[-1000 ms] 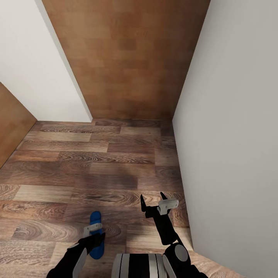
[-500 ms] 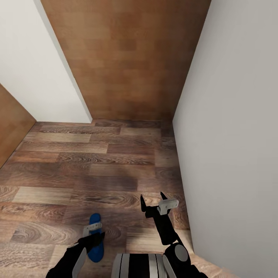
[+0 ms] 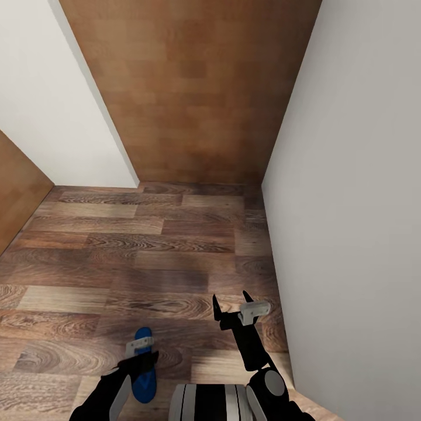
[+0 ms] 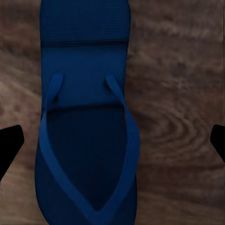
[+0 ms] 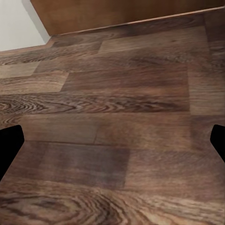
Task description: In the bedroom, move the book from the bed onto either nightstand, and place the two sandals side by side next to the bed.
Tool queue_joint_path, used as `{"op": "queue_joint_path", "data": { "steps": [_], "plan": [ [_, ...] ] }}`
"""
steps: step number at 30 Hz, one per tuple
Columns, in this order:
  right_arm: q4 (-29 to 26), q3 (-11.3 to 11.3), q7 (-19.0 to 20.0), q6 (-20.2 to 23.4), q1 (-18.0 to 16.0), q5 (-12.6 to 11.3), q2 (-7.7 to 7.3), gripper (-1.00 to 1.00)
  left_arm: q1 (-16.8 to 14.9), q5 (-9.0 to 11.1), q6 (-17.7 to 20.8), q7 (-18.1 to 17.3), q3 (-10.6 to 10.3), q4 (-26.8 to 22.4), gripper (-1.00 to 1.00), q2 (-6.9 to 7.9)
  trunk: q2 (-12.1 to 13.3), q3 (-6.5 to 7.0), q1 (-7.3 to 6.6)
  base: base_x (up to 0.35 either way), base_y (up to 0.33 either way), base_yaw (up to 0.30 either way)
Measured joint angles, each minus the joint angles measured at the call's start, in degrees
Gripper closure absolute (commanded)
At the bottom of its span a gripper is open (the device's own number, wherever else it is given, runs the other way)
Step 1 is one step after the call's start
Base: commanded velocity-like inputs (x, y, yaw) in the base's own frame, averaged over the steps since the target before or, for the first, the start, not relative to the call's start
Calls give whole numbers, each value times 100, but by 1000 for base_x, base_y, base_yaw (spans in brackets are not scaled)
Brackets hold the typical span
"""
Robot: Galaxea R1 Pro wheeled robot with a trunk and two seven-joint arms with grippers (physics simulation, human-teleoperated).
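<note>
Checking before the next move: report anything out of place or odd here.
One blue sandal lies alone on the wood floor, under the open left gripper. It looks intact and flat. The right gripper is open and empty.

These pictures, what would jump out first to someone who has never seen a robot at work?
The bright blue sandal stands out against the brown wood floor, lying straps up directly under the left tool, whose fingers are spread wide either side of it. To the right, the open right tool hangs over bare floor close to a plain white wall.
</note>
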Motion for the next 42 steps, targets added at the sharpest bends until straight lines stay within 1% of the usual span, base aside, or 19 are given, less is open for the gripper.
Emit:
{"op": "queue_joint_path", "data": {
  "steps": [6, 16, 36, 42],
  "plan": [
    [0, 0, 0, 0, 0, 0, 0, -100, 0, 0, -133, 0, 0, 2, -100, 0, 0, 0, 0, 3, 0, 0],
    [0, 0, 0, 0, 0, 0, 0, -100, 0, 0, -162, 0, 1, 2, -100, 0, 0, 0, 0, 0, 0, 0],
    [-35, 0, 0, 0, 0, 0, 0, -100, 0, 3, -162, 0, 1, 2, -100, 0, -27, -443, 52, 0, 0, 0],
    [-35, 0, 0, 0, 0, 0, 0, -100, 0, 3, -162, 2, 1, 2, -100, 0, -27, -443, 52, 0, 0, 0]
  ]
}}
